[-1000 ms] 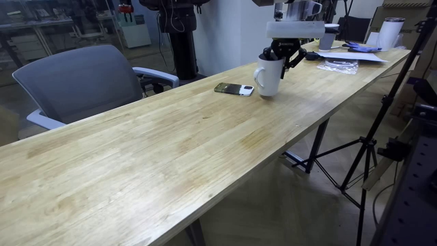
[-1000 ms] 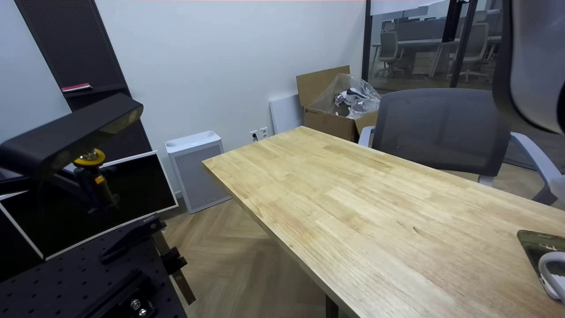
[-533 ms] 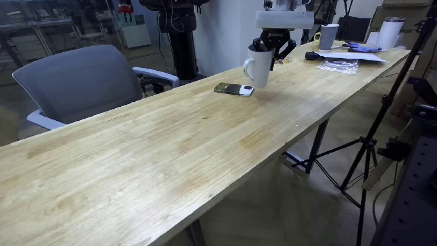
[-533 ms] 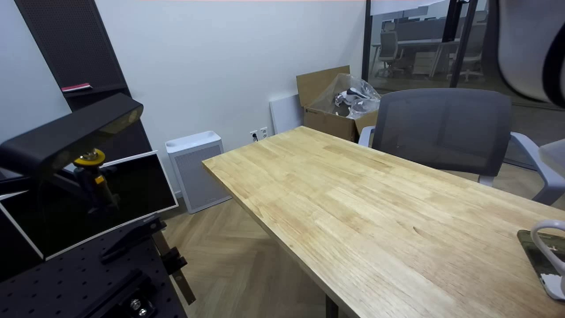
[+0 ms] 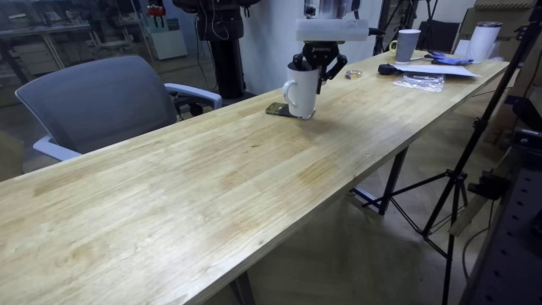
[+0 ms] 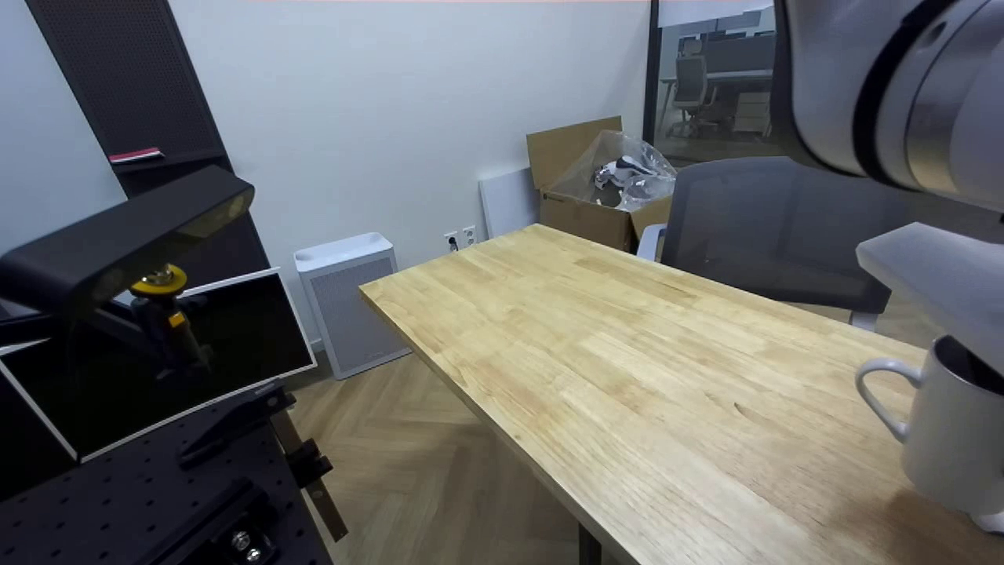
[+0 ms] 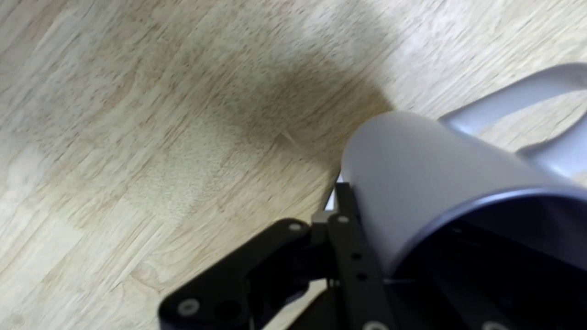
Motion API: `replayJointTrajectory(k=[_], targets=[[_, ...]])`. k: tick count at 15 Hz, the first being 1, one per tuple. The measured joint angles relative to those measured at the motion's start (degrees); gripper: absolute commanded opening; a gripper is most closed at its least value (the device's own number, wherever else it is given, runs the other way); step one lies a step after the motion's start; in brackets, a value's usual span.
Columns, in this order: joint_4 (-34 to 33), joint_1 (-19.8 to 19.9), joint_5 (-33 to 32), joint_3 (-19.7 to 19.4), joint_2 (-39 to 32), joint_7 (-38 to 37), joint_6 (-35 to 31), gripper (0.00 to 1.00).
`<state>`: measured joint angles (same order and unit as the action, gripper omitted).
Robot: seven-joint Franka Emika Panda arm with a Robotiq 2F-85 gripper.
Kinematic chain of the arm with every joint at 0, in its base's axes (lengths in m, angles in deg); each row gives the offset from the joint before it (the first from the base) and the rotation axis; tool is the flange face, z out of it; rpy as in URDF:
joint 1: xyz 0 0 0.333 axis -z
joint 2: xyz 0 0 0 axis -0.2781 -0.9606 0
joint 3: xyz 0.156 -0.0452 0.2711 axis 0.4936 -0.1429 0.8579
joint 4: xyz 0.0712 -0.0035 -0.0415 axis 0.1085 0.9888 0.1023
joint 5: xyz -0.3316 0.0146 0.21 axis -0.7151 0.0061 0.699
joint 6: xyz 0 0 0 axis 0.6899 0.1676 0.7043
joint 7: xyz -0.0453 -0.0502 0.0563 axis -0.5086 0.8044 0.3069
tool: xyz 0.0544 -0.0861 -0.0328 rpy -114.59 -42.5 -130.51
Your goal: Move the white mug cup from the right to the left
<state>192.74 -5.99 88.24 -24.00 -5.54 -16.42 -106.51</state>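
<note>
Tall white cylindrical mug [image 5: 303,94] has shifted left, over flat dark phone [image 5: 278,109]; touching or not, can't tell from here. Black two-fingered hand [image 5: 316,84] clamped on mug wall. Leftward carry likely unfinished.

The mug cup [image 5: 302,95] is plain white outside and looks dark inside, while the gripper [image 5: 314,78] is black with white letters. The phone-like item [image 5: 277,109] shows dark olive green and some white, and the table [image 5: 211,169] is pale yellow wood with brownish streaks. The chair [image 5: 97,101] is grey, the glove [image 5: 451,60] is blue-violet, the tumbler [image 5: 484,44] is white with a silver band, and the floor [image 6: 439,455] has brown herringbone.
</note>
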Motion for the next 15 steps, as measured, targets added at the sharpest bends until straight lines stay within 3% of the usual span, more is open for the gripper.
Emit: replayJointTrajectory(k=[15], targets=[[-0.05,-1.56,-4.28,0.73,-1.93,0.04,3.3,0.02]])
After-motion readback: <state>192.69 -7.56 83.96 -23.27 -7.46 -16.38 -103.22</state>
